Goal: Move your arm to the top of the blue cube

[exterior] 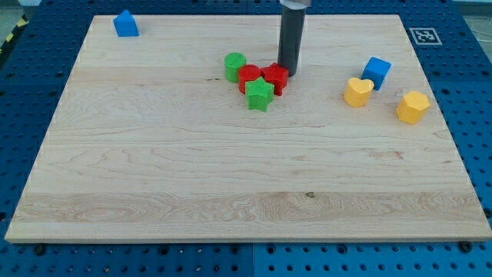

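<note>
Pale wooden board point(154, 169) on a blue perforated table point(477, 115), with eight small blocks.
The rod is cut off at the frame's top; my tip point(287, 73) touches the red star point(274, 78). No fingers exist. Blue cube point(377, 72) lies centre right, beside two yellow blocks point(358, 91); red and green pairs and a blue triangle elsewhere.

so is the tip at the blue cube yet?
No, my tip sits by the red blocks mid-board, well to the view's left of the blue cube.
</note>
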Tool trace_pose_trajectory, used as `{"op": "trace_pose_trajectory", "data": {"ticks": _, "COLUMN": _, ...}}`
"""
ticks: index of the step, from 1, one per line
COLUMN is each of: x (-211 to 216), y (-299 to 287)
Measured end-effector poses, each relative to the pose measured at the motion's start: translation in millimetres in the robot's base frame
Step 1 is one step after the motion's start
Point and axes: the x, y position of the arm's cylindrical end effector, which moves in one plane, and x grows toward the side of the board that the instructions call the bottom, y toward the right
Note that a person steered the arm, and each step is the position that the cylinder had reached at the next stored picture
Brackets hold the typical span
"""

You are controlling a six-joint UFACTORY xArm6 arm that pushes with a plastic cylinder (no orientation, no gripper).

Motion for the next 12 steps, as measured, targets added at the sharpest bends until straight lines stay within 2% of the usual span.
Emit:
{"op": "trace_pose_trajectory", "data": {"ticks": 2, "x": -7.7, "y": 2.3}}
{"op": "trace_pose_trajectory", "data": {"ticks": 4, "x": -34.4, "y": 3.9}}
{"op": "trace_pose_trajectory", "data": {"ticks": 5, "x": -44.9, "y": 40.4}}
{"op": "trace_pose_trajectory", "data": {"ticks": 6, "x": -46.9, "y": 52.9}}
{"op": "trace_pose_trajectory", "data": {"ticks": 9, "x": -55.7, "y": 52.7}}
{"op": "trace_pose_trajectory", "data": {"ticks": 10, "x": -98.4, "y": 61.2}}
{"op": "trace_pose_trajectory", "data": {"ticks": 11, "x": -121.0, "y": 74.5}}
{"op": "trace_pose_trajectory", "data": {"ticks": 12, "x": -121.8, "y": 117.6}}
